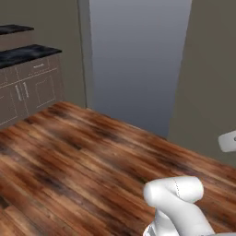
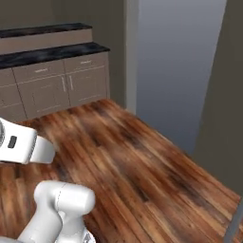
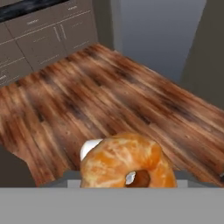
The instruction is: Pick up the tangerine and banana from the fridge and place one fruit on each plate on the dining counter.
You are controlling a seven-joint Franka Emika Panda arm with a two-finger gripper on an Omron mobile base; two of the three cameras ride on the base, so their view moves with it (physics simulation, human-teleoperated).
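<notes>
A brown wood-plank floor (image 1: 83, 152) spans both base views. Taupe base cabinets (image 2: 57, 85) with a black marbled top (image 2: 52, 52) stand along the far wall beside a grey-blue opening (image 1: 138, 60). The white arm (image 2: 57, 209) rises at the lower frame. In the hand view, the gripper (image 3: 127, 181) is clamped on the tangerine (image 3: 127, 164), which sits directly before the camera, above the floor.
</notes>
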